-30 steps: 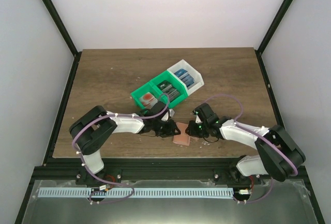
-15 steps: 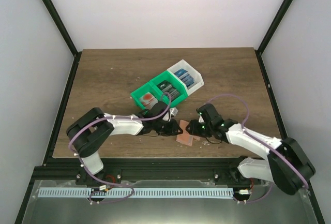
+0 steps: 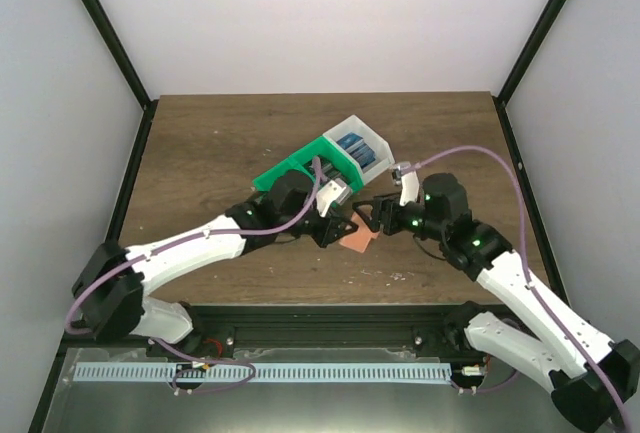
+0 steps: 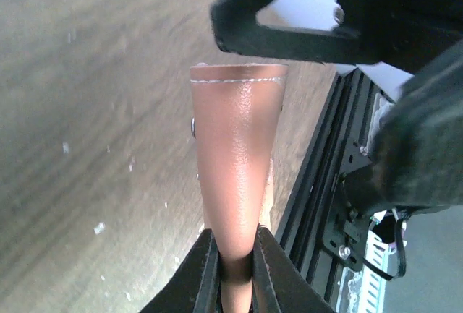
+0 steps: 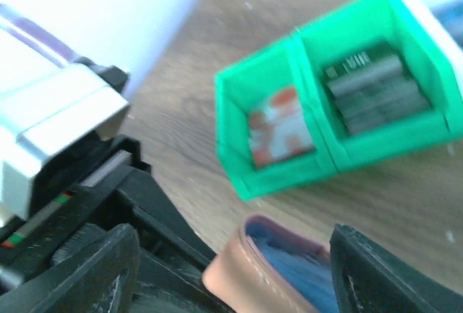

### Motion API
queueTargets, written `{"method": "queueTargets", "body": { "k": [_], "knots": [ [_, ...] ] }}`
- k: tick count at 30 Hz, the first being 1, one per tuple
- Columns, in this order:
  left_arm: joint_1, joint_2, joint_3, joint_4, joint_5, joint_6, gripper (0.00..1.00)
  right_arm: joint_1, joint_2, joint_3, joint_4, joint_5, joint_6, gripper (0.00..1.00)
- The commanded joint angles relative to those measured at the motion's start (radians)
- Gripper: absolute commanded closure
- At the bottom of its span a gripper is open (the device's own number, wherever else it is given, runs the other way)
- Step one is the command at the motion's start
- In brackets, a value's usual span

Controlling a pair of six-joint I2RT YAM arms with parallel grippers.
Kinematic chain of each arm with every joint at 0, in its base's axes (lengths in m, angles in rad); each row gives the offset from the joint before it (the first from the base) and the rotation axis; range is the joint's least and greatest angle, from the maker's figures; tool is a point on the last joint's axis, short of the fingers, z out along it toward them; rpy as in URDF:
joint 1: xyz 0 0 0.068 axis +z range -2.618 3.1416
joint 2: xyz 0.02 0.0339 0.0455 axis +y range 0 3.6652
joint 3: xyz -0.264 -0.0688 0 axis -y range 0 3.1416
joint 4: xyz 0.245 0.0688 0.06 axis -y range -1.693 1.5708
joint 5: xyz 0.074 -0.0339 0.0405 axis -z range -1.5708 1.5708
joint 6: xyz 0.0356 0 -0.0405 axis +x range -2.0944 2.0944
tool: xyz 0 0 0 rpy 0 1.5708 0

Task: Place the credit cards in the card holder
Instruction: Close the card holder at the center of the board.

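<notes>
Over the table (image 3: 200, 133), left hand (image 4: 233, 273) pinches one card holder (image 4: 235, 154); right hand (image 3: 370, 217) gapes near three bins (image 5: 275, 176).

The salmon-orange folding card holder (image 4: 235, 161) looks like finely pebbled leather with a soft sheen and pale stitching. The brown wooden table (image 4: 87, 110) is matt and grained. At the holder's one o'clock in the right wrist view, the green plastic bins (image 5: 286, 176) look smooth and glossy.

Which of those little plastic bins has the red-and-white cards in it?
The end green plastic bin holds the red-and-white cards; its green neighbour holds dark cards, the white plastic bin blue ones.
</notes>
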Motion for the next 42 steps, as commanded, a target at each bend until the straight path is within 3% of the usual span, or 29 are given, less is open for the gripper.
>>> {"method": "queueTargets", "body": {
  "k": [1,8,12,16,21,25,36,42],
  "knots": [
    [-0.002,-0.089,0.093,-0.122,-0.037,0.272,1.0,-0.007,-0.045,0.148,0.033,-0.113,-0.214,0.24],
    [0.002,-0.2,0.192,-0.163,-0.058,0.519,1.0,-0.007,0.034,0.317,0.11,-0.257,-0.376,0.18],
    [0.008,-0.235,0.225,-0.212,-0.053,0.62,1.0,-0.007,0.085,0.404,0.039,-0.249,-0.499,0.17],
    [0.018,-0.261,0.24,-0.266,-0.047,0.693,1.0,-0.007,0.081,0.44,-0.05,-0.314,-0.636,0.11],
    [0.029,-0.29,0.241,-0.293,-0.078,0.719,1.0,-0.008,0.057,0.434,-0.09,-0.214,-0.678,0.08],
    [0.028,-0.299,0.228,-0.303,-0.092,0.722,1.0,-0.008,0.007,0.403,-0.031,-0.2,-0.646,0.07],
    [0.029,-0.318,0.25,-0.342,-0.052,0.73,1.0,-0.008,0.107,0.401,-0.187,-0.377,-0.785,0.08],
    [0.03,-0.318,0.249,-0.35,-0.061,0.719,1.0,-0.007,0.167,0.422,-0.254,-0.36,-0.812,0.18]
  ]
}}
